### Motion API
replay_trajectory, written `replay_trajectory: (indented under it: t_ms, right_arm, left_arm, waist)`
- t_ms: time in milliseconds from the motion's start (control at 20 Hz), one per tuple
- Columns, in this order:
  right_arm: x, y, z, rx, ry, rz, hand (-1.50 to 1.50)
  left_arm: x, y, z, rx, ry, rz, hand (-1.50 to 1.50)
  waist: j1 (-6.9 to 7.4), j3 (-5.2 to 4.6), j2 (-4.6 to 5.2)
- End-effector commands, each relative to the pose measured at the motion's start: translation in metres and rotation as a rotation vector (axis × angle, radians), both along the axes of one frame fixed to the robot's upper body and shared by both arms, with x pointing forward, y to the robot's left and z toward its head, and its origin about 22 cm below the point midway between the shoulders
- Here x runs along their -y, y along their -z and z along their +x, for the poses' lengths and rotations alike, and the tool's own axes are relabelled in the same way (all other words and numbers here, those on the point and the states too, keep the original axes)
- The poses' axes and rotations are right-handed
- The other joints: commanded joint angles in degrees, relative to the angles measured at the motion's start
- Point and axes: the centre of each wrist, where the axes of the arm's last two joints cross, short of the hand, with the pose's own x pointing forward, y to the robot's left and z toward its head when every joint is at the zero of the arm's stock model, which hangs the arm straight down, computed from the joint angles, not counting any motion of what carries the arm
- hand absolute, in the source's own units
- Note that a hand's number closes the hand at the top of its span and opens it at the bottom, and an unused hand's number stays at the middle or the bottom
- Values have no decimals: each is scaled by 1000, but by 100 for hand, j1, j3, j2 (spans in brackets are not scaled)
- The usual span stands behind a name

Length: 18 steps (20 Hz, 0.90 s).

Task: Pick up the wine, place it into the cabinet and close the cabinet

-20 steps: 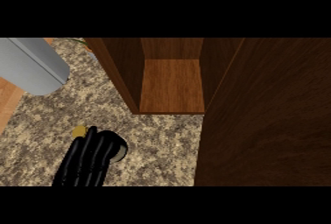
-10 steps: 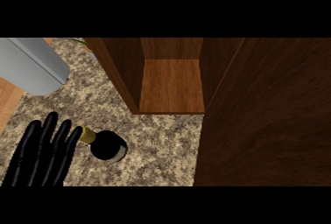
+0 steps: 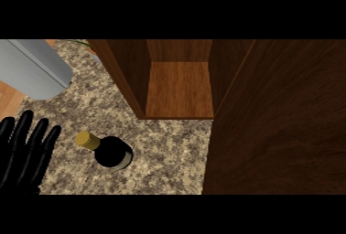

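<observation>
Head view, left to right: left hand sits at the worktop's left edge, fingers straight and spread, holding nothing. Grey object is in the far-left corner; right hand is out of view. Wine stands upright just right of the left hand, not touching; gold cap tilts toward the hand in this steep view, so its long axis is vertical, running at the camera. Cabinet is right and further back, compartment open, nothing on its shelf. Door swung open, filling the right side. Judgement: left hand is the only one near, bottle lies directly to its right, so the grasp means a short sideways reach and fingers wrapping the body.
</observation>
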Motion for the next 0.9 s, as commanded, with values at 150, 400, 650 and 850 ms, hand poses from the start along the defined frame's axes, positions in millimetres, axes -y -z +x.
replay_trajectory:
  t_ms: [150, 400, 650, 850]
  right_arm:
    - [1, -20, -30, 52, -26, 41, -150]
    - [-4, -27, -26, 17, -19, 24, -150]
    - [1, -31, -29, 46, -50, 22, -150]
    - [6, -23, -23, 46, -40, 2, -150]
  left_arm:
    - [-28, 21, 7, -60, 10, -53, -150]
    - [-36, 52, 11, -108, 47, -51, -150]
    - [-41, 79, 15, -118, 48, -34, -150]
    - [-58, 111, 27, -96, -2, -33, -150]
  waist:
    - [0, 0, -3]
    - [19, -1, -3]
    - [14, 1, -2]
    - [-5, 3, 3]
